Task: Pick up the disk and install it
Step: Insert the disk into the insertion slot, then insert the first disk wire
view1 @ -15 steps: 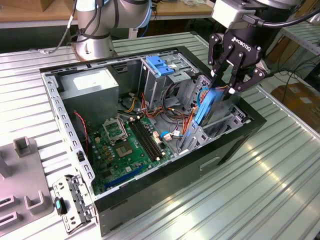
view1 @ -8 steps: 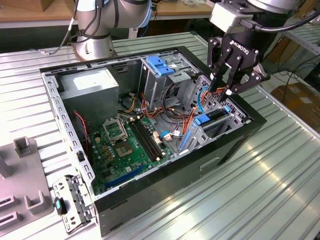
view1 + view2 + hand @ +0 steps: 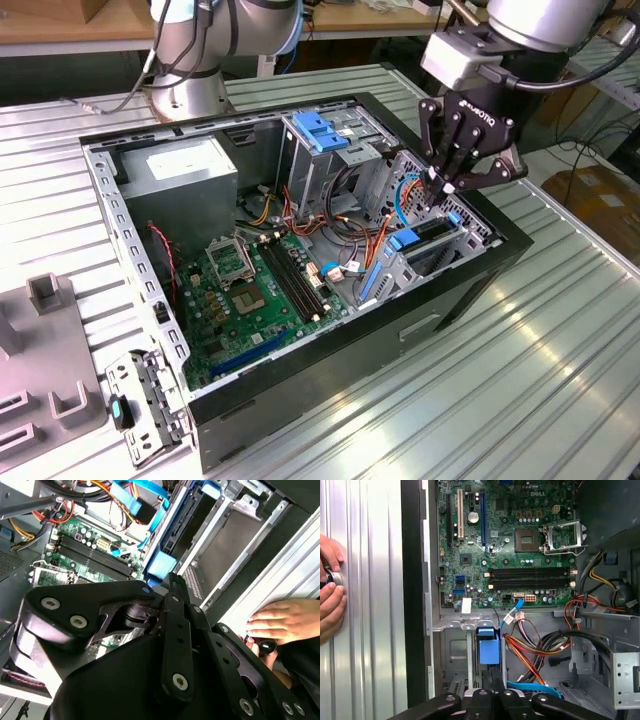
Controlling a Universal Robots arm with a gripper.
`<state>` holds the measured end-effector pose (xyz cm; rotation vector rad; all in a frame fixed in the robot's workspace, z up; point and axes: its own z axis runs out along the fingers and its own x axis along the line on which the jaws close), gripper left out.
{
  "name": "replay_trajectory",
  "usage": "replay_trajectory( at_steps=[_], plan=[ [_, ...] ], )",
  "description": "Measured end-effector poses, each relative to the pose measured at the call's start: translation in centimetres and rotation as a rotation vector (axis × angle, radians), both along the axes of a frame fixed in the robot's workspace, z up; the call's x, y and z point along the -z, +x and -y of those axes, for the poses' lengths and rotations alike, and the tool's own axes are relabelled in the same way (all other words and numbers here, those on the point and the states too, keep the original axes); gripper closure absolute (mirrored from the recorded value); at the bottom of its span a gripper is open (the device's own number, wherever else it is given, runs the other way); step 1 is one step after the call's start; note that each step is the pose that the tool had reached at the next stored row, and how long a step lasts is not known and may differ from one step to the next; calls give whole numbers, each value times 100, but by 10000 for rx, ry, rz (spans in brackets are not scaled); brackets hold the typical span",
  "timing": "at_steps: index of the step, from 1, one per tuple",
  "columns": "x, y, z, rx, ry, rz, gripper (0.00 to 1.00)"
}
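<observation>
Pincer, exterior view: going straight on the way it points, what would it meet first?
Probably the disk, lying in the drive bay just below the pincer. Depth is unclear, so the bay's metal frame might come first.

light: bright | glare: ribbed table (image 3: 560, 330) | shadow: inside case (image 3: 330, 370)

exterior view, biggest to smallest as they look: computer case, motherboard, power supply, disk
1. computer case
2. motherboard
3. power supply
4. disk, only partly visible
</observation>
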<state>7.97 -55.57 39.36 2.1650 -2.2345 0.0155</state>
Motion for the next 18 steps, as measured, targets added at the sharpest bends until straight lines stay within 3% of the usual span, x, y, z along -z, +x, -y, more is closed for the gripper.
replay_trajectory(
  at_steps=[4, 14, 18],
  plan=[
    [109, 159, 5, -1, -1, 0, 89],
    [131, 163, 5, -1, -1, 0, 89],
    [131, 204, 5, -40, -1, 0, 89]
  ],
)
